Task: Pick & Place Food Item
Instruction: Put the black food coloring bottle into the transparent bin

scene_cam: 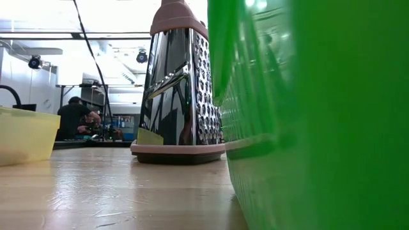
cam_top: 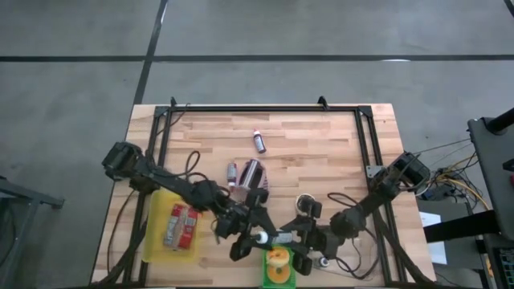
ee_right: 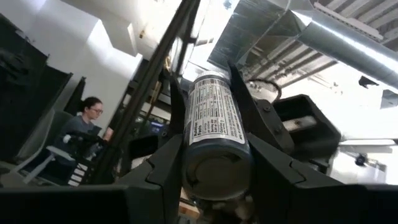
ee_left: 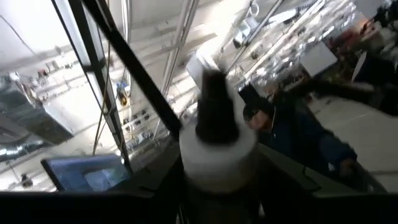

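Note:
Both grippers meet well above the table's near middle, just beyond a green container [cam_top: 279, 269] that holds a yellow ring-shaped food item [cam_top: 278, 258]. My right gripper [cam_top: 299, 241] is shut on a labelled bottle [ee_right: 214, 124]. My left gripper [cam_top: 245, 237] is closing on a white round cap with a dark neck [ee_left: 216, 140]. In the high view the white piece [cam_top: 261, 238] and the grey-green bottle body [cam_top: 283, 238] lie in one line between the grippers. I cannot tell whether they are one thing. The low view shows neither gripper. My left gripper has the white round cap [ee_left: 217, 155] between its two fingers, one on each side. The dark neck [ee_left: 214, 106] points back toward the wrist. The piece is clear of the table. My right gripper pinches the bottle's labelled body [ee_right: 211, 134] between its two fingers, one on each side. The bottle lies along the fingers, its flat end [ee_right: 214, 171] toward the wrist. It is held clear of the table.
A yellow bin [cam_top: 171, 229] with a red pack stands at the near left. A metal grater [cam_top: 251, 175] stands mid-table, with a small bottle [cam_top: 232, 172] beside it and another [cam_top: 259, 142] farther back. A white round object [cam_top: 305, 205] lies right of centre. People sit beyond the table [scene_cam: 77, 118].

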Motion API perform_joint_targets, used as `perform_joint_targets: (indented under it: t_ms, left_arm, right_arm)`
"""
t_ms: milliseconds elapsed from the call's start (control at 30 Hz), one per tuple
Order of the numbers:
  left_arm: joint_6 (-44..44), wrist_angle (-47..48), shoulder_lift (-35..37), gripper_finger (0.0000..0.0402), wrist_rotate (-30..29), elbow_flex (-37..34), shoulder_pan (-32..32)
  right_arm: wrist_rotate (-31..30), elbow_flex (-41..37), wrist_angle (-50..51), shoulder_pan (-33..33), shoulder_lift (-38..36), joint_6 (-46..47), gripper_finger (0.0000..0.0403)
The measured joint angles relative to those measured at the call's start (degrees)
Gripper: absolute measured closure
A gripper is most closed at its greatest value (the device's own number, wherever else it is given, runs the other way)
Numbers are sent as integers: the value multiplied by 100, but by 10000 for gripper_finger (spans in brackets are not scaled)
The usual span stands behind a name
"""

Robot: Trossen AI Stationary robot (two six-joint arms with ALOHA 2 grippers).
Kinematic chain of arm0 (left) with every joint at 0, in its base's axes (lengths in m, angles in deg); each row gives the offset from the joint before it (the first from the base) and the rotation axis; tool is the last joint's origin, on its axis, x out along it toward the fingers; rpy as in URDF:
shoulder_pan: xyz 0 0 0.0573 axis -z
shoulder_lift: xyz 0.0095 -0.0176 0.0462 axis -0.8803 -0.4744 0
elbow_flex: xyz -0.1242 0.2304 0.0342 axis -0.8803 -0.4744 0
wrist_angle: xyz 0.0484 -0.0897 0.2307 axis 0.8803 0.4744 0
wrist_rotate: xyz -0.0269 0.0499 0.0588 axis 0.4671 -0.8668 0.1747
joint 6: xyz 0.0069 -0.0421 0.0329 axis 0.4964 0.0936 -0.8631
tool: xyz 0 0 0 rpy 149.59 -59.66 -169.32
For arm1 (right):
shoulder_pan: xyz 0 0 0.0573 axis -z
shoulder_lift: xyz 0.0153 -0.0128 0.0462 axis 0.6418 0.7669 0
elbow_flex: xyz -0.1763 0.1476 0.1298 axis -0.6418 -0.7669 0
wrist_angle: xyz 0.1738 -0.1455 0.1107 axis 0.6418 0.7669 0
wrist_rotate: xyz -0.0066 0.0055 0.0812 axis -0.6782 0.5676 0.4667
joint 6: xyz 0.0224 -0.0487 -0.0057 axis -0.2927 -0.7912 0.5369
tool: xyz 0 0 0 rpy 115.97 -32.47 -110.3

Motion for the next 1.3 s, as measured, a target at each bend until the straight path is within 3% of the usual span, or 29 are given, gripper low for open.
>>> perform_joint_targets:
  t_ms: [267, 833, 1033, 1300]
  left_arm:
    - [28, 242, 66, 285, 96, 1, -50]
    - [-60, 776, 235, 289, 140, 1, -120]
    - [-147, 2163, 725, 292, -254, -6, -120]
    - [88, 4573, 1298, 294, -1003, -4, -128]
  right_arm:
    - [-12, -13, 23, -27, 0, 20, 268]
    - [-117, -15, 127, -49, 0, 2, 256]
    - [-953, -13, 72, -297, -52, -403, 159]
    - [-3134, 186, 632, -729, -226, -983, 151]
